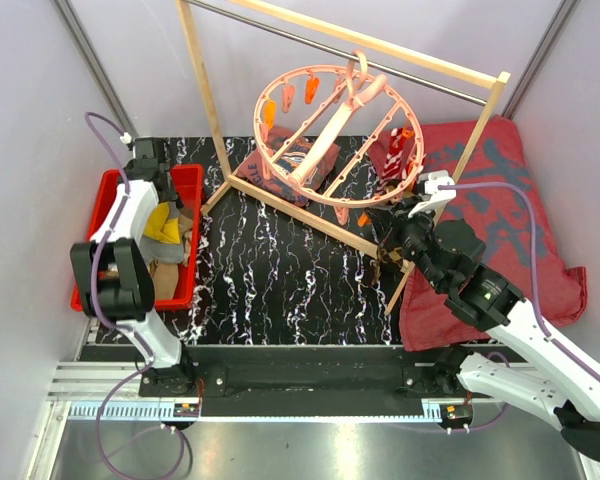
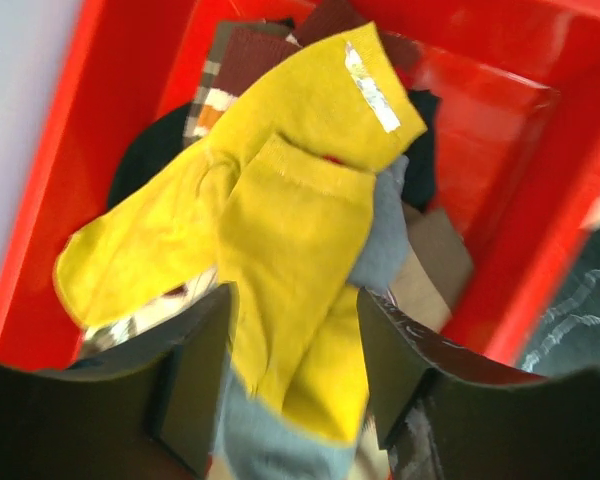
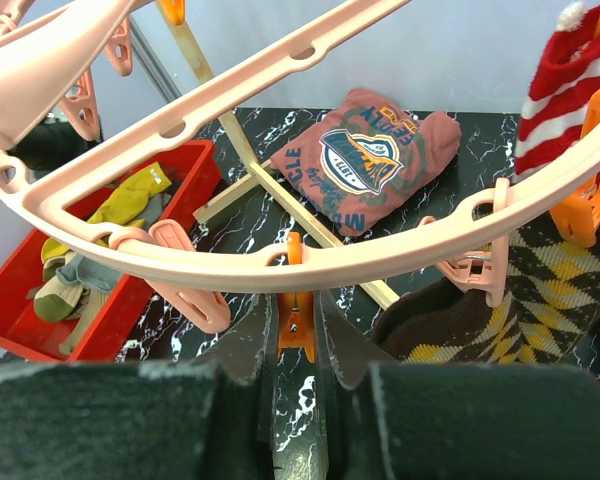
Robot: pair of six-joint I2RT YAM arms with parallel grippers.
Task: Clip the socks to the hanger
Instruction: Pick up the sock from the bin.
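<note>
- Bin [image 1: 188, 180]: the red tub at the left edge of the table holds the socks not yet hung. They lie in a loose heap, with a grey sock [image 2: 385, 235] partly under the yellow ones.
- Left gripper [image 2: 295, 300]: it is down in the bin with its fingers spread wide on either side of the top yellow sock [image 2: 290, 250]. It grips nothing yet.
- Yellow sock: its long axis runs straight between the fingers, in line with the gripper's reach. The ribbed cuff edge points away from the wrist and the other end lies under it. A second yellow sock [image 2: 140, 250] lies beneath on a slant, its labelled cuff at upper right and its toe at lower left.
- Step in hand: this looks like picking the next sock. The next move is probably to close on the top sock alone and lift it clear of its twin. It then has to travel right with a free edge showing, ready to feed into a clip.
- Hanger [image 1: 263, 140]: the pink ring hangs by its hook from the wooden rack [image 1: 205, 90], tilted with its near rim lower.
- Right gripper [image 3: 296, 300]: it is at the near rim with its fingers drawn in tight on an orange clip [image 3: 296, 338], seemingly pinching it.
- Argyle sock [image 3: 540, 300]: it lies just right of that clip, below the rim. I cannot tell whether it is clipped.
- Striped sock [image 3: 570, 75]: it is furthest right, held upright at the rim by another orange clip.
</note>
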